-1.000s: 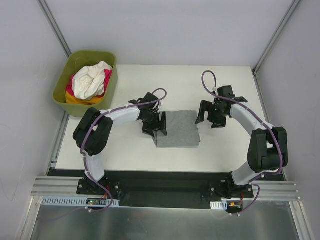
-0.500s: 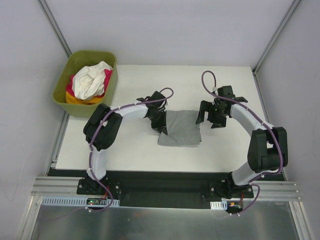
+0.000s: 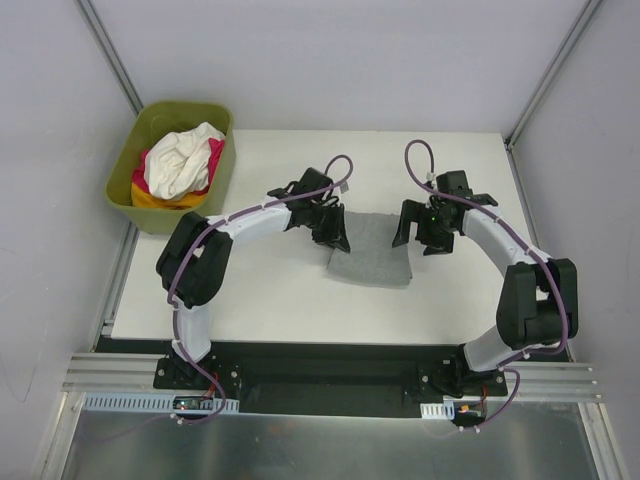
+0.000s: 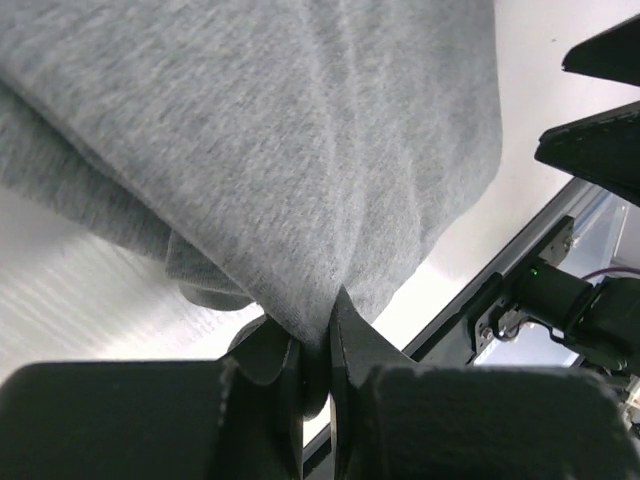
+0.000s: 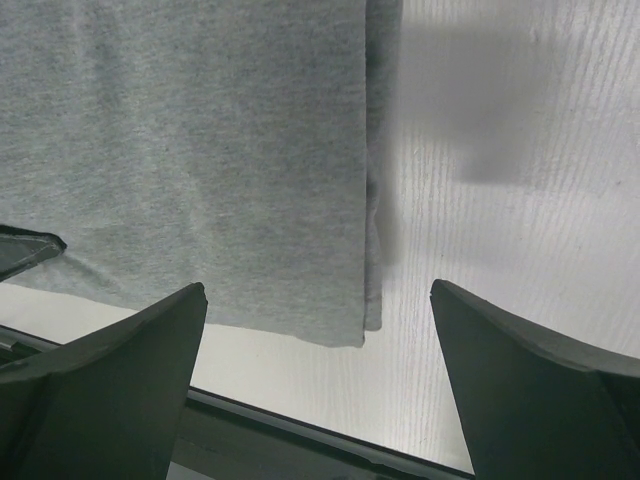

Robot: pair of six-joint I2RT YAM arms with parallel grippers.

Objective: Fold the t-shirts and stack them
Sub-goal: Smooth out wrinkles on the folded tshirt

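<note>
- Grey t-shirt [image 3: 372, 258] was seen folded into a small block near the middle of the white table [image 3: 260, 290], between the two grippers.
- Its left edge was pinched by the left gripper [image 3: 333, 232].
- In the left wrist view, the fingers [image 4: 352, 345] were squeezed tight on a bunch of the grey cloth [image 4: 300, 150], which was pulled into a point where it was gripped.
- The right gripper [image 3: 424, 228] was held just beside the shirt's right edge, with its jaws spread wide and nothing held in them.
- In the right wrist view, the shirt's right edge [image 5: 365, 200] was seen between the two wide fingers [image 5: 120, 350], with bare table next to it. Stacked layers could be seen along that edge.
- Three more shirts were bundled in the olive-green tub [image 3: 125, 165] at the far left corner, well apart from the grey one.
- The white t-shirt [image 3: 180, 160] was on top. The magenta-pink t-shirt [image 3: 216, 158] was tucked beside it, and the orange-yellow t-shirt [image 3: 165, 201] was seen under both at the near side.
</note>
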